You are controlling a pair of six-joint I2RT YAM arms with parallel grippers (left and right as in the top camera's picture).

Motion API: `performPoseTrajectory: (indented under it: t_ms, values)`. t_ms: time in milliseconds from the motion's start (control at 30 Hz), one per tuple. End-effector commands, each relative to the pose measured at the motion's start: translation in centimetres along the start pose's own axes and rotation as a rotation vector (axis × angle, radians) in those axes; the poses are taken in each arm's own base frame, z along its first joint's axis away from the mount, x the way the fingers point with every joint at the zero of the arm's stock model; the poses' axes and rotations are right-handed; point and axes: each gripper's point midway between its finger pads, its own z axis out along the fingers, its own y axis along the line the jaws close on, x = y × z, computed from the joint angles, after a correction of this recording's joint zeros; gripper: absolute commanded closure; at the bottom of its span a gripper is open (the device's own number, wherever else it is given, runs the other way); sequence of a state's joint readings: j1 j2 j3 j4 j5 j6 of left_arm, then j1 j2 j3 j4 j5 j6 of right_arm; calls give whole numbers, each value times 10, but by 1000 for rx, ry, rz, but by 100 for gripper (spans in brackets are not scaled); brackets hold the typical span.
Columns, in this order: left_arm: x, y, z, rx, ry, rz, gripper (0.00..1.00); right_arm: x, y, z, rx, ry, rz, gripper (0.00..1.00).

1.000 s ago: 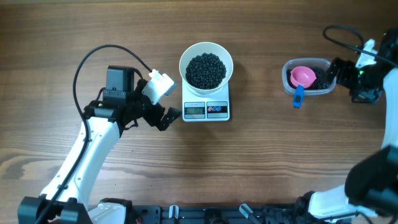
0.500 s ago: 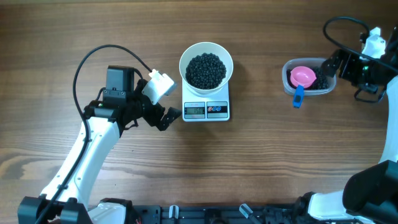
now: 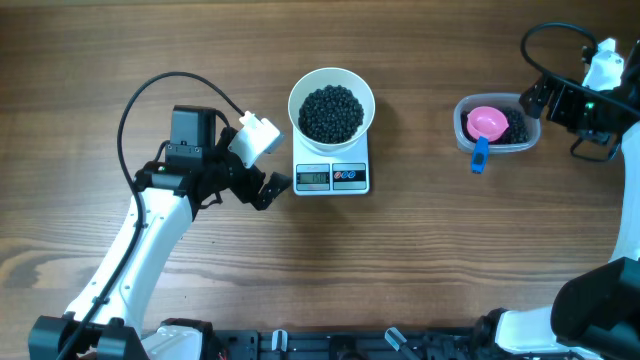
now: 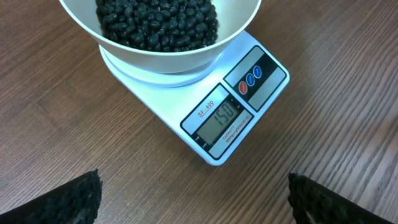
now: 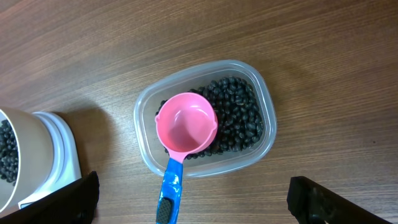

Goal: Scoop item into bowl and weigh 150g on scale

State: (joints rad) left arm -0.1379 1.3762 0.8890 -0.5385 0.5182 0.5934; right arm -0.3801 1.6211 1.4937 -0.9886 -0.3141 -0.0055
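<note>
At centre of the surface (image 3: 420,250), you have the scale (image 3: 331,178) with the bowl (image 3: 296,95) sitting on its platform. The bowl covers most of the scale, leaving only the display strip and buttons bare at the near edge. Inside the bowl is the item (image 3: 331,112), a heaped dark pile of small round black beans, well below the rim. From the left wrist view the display reads 150.

Left side: your left fingers (image 4: 62,202) are spread wide with nothing between them. Overhead they sit just beside the scale's near-left corner, pointed at it. Contact with the scale cannot be confirmed from overhead; the wrist view shows bare wood between fingertips and scale.

Right side: a clear plastic tub (image 3: 460,125) stands well apart from the scale. More of the black beans lie in it. A pink scoop (image 3: 487,123) rests cup-up on those beans, its cup empty. Its blue handle crosses the tub's near rim and ends over the wood.

Your right fingers (image 5: 62,202) are also spread wide and hold nothing. Overhead they sit at the tub's far-right corner. The wrist camera looks down on the tub and scoop from above.
</note>
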Motion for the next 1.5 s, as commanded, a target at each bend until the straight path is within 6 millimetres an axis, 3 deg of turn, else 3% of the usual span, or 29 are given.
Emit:
performPoseTrajectory:
  t_ms: [0, 700, 833, 933, 1067, 1167, 1300, 1467]
  values:
    - [2, -1, 0, 7, -1, 1, 0, -2, 6, -1, -20, -8, -27, 0]
    - [-1, -2, -4, 2, -10, 5, 0, -2, 6, -1, -20, -8, -27, 0]
    - [-29, -6, -44, -80, -134, 36, 0, -2, 6, -1, -20, -8, -27, 0]
    - [-55, 5, -108, -252, -316, -122, 0, -2, 6, -1, -20, -8, -27, 0]
    - [-65, 1, -180, -425, -511, -226, 0, -2, 6, -1, -20, -8, -27, 0]
    - [-62, -1, -218, -548, -622, -278, 0, -2, 6, -1, -20, -8, -26, 0]
    - [-50, -4, -239, -671, -756, -238, 0, -2, 6, -1, -20, -8, -27, 0]
    - [-23, 4, -217, -743, -892, -178, 0, -2, 6, -1, -20, -8, -27, 0]
